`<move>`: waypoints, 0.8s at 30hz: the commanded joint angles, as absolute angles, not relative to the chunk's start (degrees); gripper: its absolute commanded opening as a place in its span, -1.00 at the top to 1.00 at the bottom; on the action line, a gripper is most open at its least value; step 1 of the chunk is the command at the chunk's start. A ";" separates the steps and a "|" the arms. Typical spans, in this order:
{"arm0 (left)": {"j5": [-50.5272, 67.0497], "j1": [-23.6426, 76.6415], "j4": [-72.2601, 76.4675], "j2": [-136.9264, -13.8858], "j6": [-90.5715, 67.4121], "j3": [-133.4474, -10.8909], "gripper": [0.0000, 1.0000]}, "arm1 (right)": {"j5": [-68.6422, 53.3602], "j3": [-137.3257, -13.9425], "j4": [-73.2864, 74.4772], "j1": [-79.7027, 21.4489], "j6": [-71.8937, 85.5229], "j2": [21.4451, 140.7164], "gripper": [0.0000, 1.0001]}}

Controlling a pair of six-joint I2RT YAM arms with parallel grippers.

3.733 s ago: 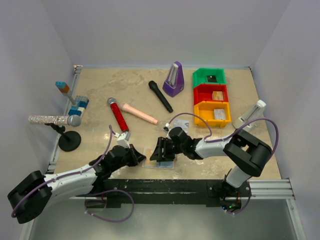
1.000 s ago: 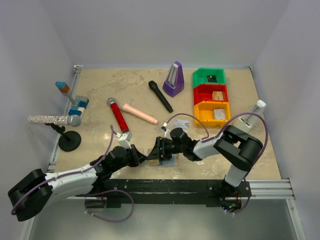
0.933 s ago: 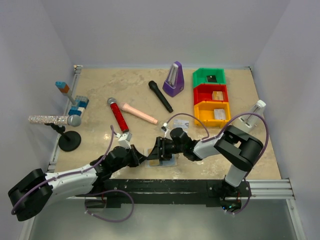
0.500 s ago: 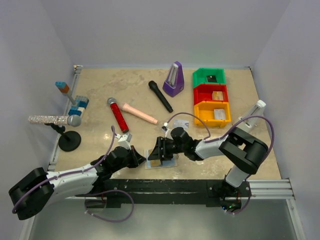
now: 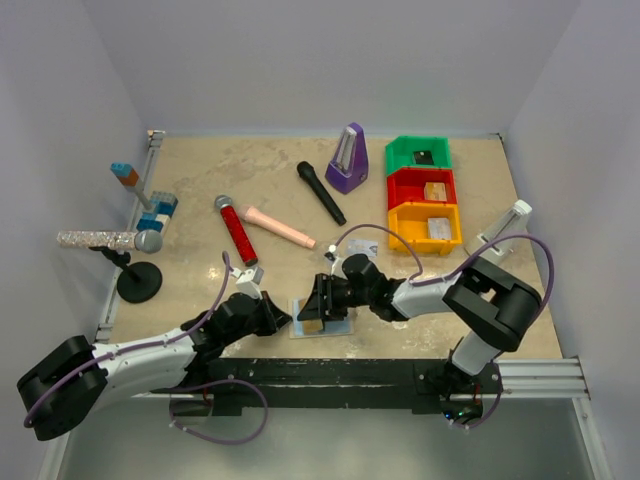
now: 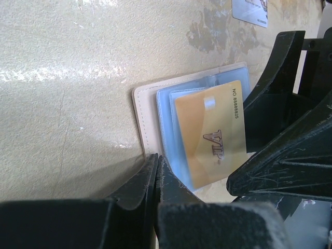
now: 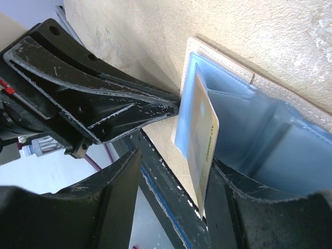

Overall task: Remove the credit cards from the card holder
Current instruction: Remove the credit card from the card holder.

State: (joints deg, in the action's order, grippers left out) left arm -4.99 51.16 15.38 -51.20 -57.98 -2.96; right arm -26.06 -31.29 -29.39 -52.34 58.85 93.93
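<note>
The left gripper [image 6: 155, 161], its fingers pressed together, touches its tips to the edge of the open card holder [image 6: 147, 111] on the table [image 6: 67, 62]. The right gripper [image 7: 179, 171] is spread around the orange card [image 7: 203, 140], which sticks partly out of its blue pocket. A pale card [image 6: 250, 10] lies nearby.

The left arm [image 5: 150, 355] lies low, stretched toward the card holder [image 6: 147, 116] from its left. The left gripper [image 6: 156, 165] is pinched closed, tips at the holder's near-left edge (touching it, by the wrist view). The right arm [image 5: 430, 290] folds in from the holder's right, and the right gripper [image 5: 320, 300] stands over the holder, jaws apart.
</note>
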 commanded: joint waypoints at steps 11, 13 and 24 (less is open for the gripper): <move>-6.59 51.42 15.29 -50.19 -58.62 1.76 1.00 | -23.82 -31.20 -27.25 -52.47 56.78 89.74 -0.01; -6.77 51.42 14.94 -50.01 -58.62 1.93 1.00 | -23.64 -30.94 -27.25 -52.47 56.78 89.47 0.01; -6.86 51.42 14.33 -49.48 -58.62 1.85 1.00 | -23.20 -30.50 -26.54 -52.47 56.51 88.51 0.16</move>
